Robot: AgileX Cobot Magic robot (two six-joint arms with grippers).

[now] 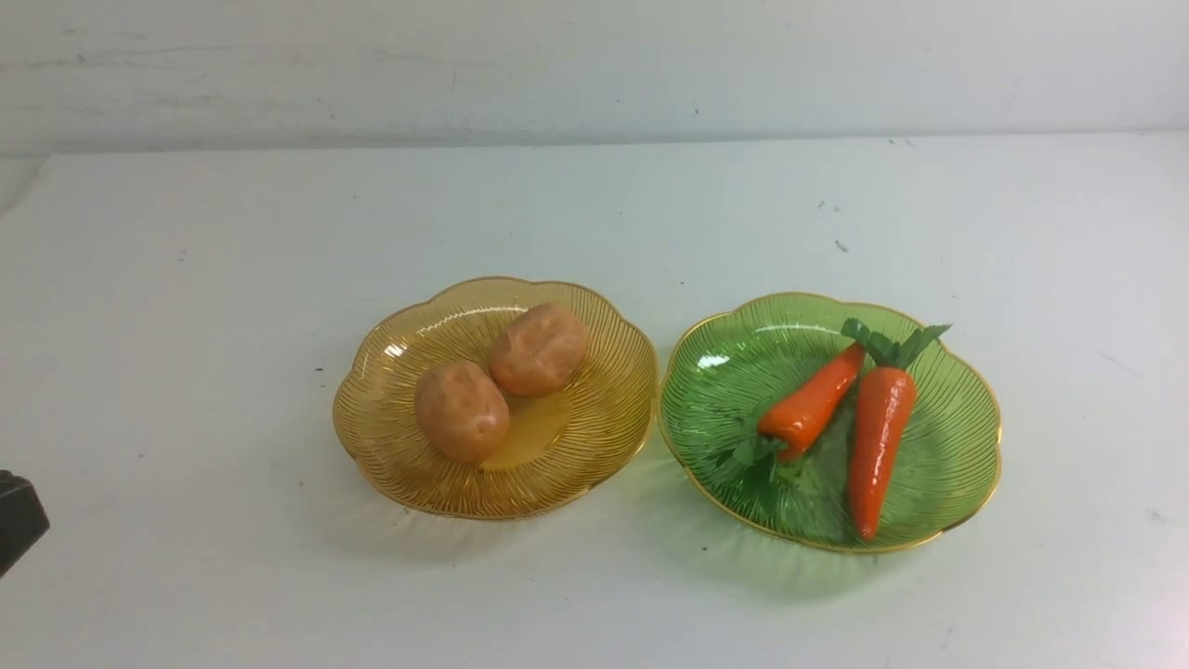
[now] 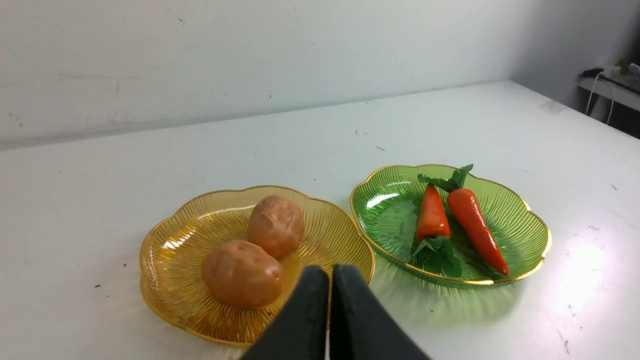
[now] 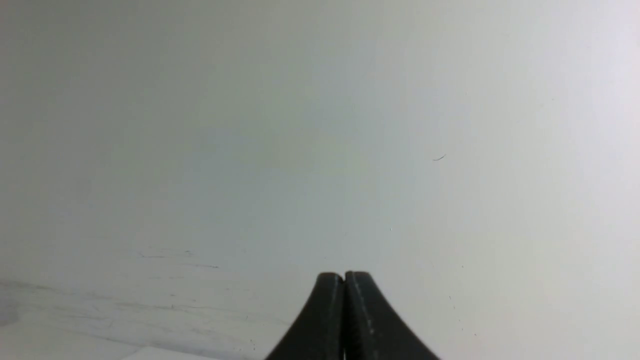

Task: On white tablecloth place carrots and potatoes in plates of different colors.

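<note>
Tabletop under the white tablecloth (image 1: 186,325): two plates side by side, rims nearly touching. Amber plate (image 1: 594,437) on the left holds both potatoes (image 1: 462,410), touching each other. Green plate (image 1: 957,465) on the right holds both carrots (image 1: 880,437), leafy tops pointing opposite ways. Left pincer (image 2: 330,272): fingers pressed together, holding nothing, well above the table. Right pincer (image 3: 344,276): fingers together, nothing between them, facing a plain pale surface, probably the wall. Dark object (image 1: 19,520) at the front view's left edge, possibly the left arm.
</note>
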